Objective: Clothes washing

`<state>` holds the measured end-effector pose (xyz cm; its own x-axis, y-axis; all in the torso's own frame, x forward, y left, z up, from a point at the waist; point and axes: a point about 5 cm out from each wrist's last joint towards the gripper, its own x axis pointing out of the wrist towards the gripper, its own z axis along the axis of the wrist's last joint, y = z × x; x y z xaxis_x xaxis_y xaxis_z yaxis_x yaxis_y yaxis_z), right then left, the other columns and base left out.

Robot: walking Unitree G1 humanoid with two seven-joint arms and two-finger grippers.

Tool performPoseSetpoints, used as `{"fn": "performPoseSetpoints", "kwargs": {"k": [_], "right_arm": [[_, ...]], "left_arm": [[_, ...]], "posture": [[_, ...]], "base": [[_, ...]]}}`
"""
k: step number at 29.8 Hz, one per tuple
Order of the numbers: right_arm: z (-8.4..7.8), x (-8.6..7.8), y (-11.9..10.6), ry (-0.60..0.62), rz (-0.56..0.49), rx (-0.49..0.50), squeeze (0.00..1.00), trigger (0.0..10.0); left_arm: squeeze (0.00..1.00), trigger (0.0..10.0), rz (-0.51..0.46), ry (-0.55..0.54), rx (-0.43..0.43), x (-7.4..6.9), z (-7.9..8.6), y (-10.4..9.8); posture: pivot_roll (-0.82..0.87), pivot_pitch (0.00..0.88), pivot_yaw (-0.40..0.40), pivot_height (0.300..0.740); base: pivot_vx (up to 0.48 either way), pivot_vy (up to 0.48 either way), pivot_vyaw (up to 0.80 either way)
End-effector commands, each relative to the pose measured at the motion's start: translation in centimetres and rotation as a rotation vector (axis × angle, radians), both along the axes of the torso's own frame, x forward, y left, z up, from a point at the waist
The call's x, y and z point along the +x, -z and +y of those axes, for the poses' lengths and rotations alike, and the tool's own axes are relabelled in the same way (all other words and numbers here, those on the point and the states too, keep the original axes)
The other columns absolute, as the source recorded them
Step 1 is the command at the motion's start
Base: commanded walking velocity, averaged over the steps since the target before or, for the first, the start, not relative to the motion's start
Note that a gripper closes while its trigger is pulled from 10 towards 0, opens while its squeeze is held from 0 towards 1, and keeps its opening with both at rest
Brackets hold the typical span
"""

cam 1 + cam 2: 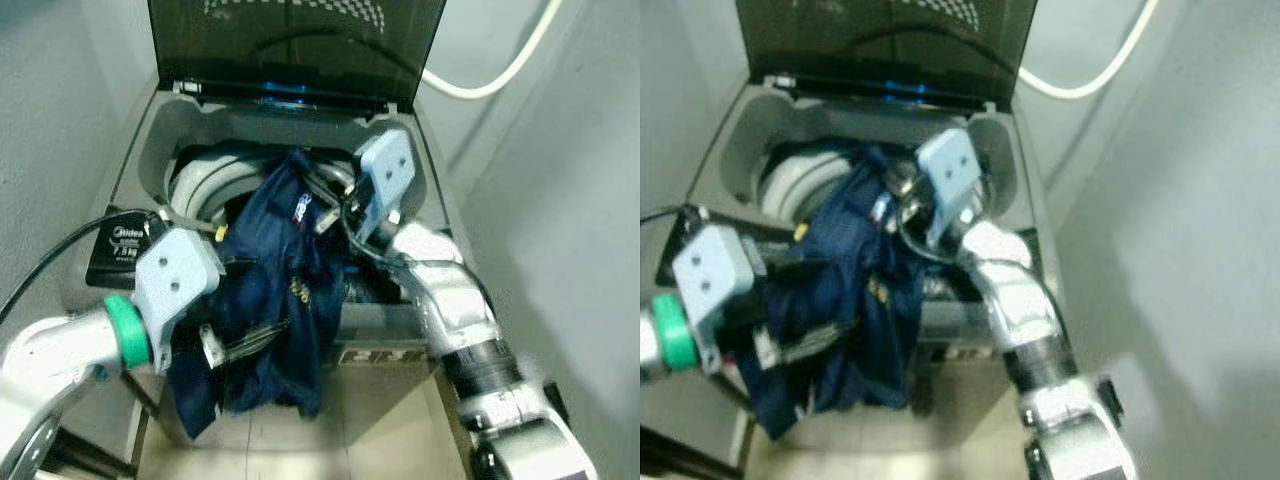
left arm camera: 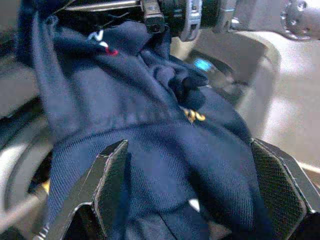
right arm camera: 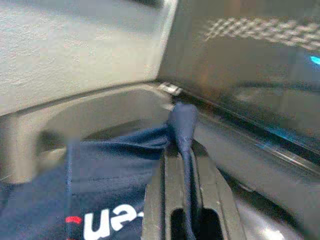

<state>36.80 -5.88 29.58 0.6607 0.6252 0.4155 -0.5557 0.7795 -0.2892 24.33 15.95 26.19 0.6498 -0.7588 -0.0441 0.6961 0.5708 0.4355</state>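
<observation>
Clearly, a fold of the navy garment (image 3: 125, 150) is pinched between the closed fingers of the right gripper (image 3: 182, 165), as seen in the right wrist view, where the cloth rises in a small peak just above the fingertips. In the head views this right gripper (image 1: 325, 200) is held over the mouth of the washing machine (image 1: 140, 150), near its rear rim, with the silver right arm (image 1: 450, 290) bent back toward the robot. The left gripper (image 2: 200, 170) is spread open, its two black fingers (image 2: 107, 175) set wide on either side of the cloth, which fills the gap between them without being clamped. In the left eye view the left gripper (image 1: 240, 345) is seen at the front of the machine, against the hanging lower part of the garment. The garment is draped from the drum opening (image 1: 205, 185) over the front edge of the machine and down its front face. White and red lettering is shown on the cloth. The dark lid (image 1: 300, 45) is raised upright behind the opening. A white hose (image 1: 500, 75) is run along the wall behind.
</observation>
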Motion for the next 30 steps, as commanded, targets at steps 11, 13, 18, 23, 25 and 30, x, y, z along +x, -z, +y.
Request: {"fn": "performPoseSetpoints", "kwargs": {"k": [11, 13, 18, 23, 25, 30], "right_arm": [[-5.9, 3.4, -4.9, 0.600, -0.061, 0.331, 0.00, 10.0], [-6.2, 3.4, -5.2, 0.615, -0.076, 0.356, 0.00, 10.0], [-4.6, 3.6, -4.7, 0.516, -0.050, 0.269, 0.00, 10.0], [-2.3, 3.3, -3.0, 0.359, -0.040, 0.098, 0.00, 10.0], [-1.0, 2.8, -1.5, 0.230, -0.043, -0.051, 0.00, 10.0], [0.8, 1.7, 1.6, -0.011, -0.007, -0.264, 0.00, 10.0]], "left_arm": [[0.00, 10.0, -0.058, -0.124, -0.169, 1.6, -0.2, -1.7], [0.00, 10.0, -0.031, -0.102, -0.169, 1.4, -0.3, -1.4], [0.00, 10.0, 0.037, -0.085, -0.123, 1.3, -0.3, -0.3], [0.00, 10.0, 0.070, -0.057, -0.033, 1.1, -0.3, 0.7], [0.00, 10.0, 0.064, -0.036, 0.031, 1.1, -0.2, 0.8], [0.00, 10.0, 0.041, -0.016, 0.125, 1.5, 0.1, 0.7]], "posture": [[0.13, 0.181, -0.079, 0.740], [0.13, 0.181, -0.079, 0.740], [0.13, 0.184, -0.081, 0.740], [0.13, 0.179, -0.078, 0.740], [0.13, 0.177, -0.072, 0.740], [0.12, 0.172, -0.063, 0.740]], "base": [[0.000, 0.000, 0.00], [0.000, 0.000, 0.00], [0.000, 0.000, 0.00], [0.000, 0.000, 0.00], [0.000, 0.000, 0.00], [0.000, 0.000, 0.00]]}}
